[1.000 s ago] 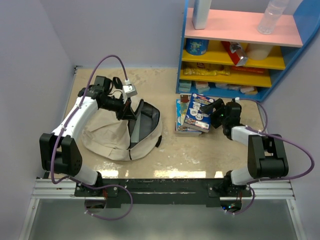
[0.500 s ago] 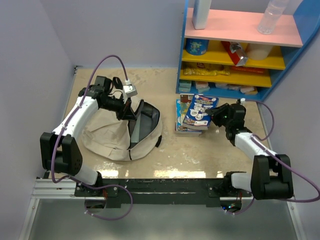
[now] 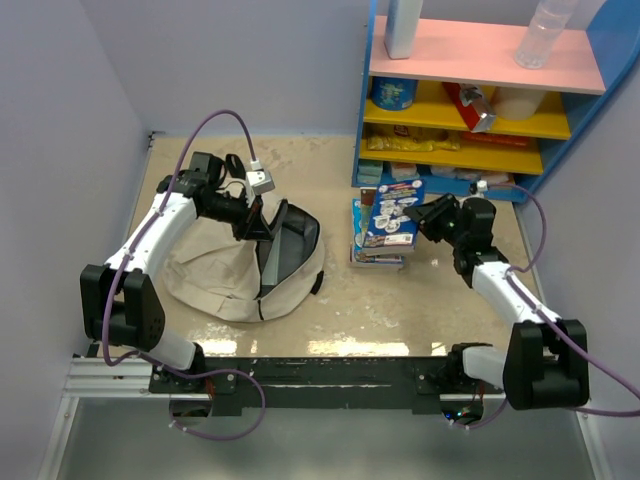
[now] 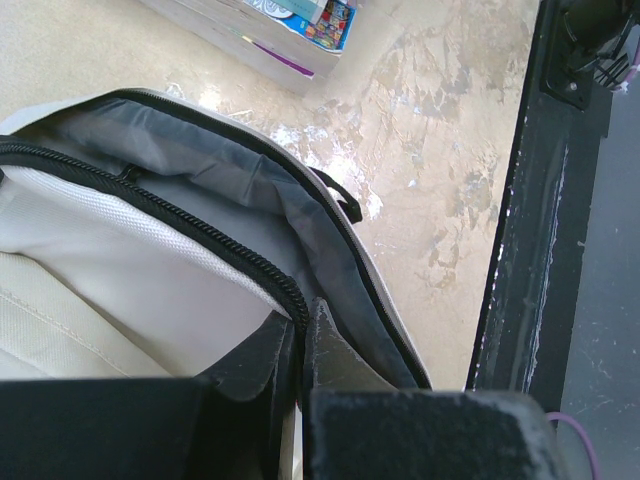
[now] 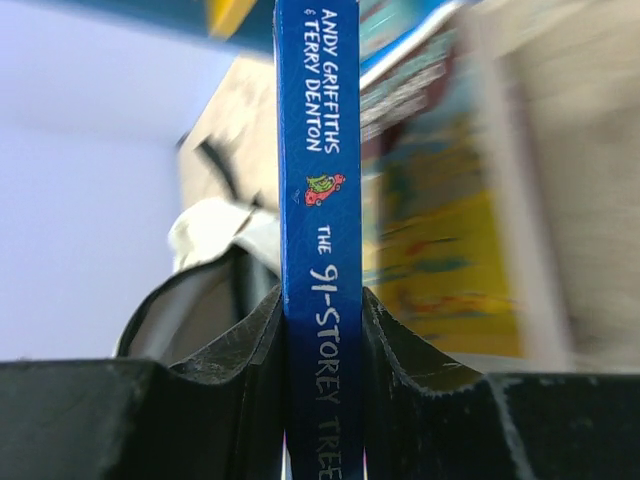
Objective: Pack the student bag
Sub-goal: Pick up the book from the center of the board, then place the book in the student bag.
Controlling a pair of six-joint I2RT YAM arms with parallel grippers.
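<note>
Left of the right gripper [image 3: 428,214] a stack of books [image 3: 374,256] lies just beside it, then bare table [image 3: 400,305] reaches the gaping mouth of the student bag [image 3: 215,282]; a shelf unit [image 3: 470,127] stands close beyond the gripper.

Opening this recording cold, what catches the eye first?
The right gripper grips a blue-spined book right of centre, over a stack of books. At left, the left gripper pinches the zipper rim of the open student bag. A bright shelf stands far right.
</note>
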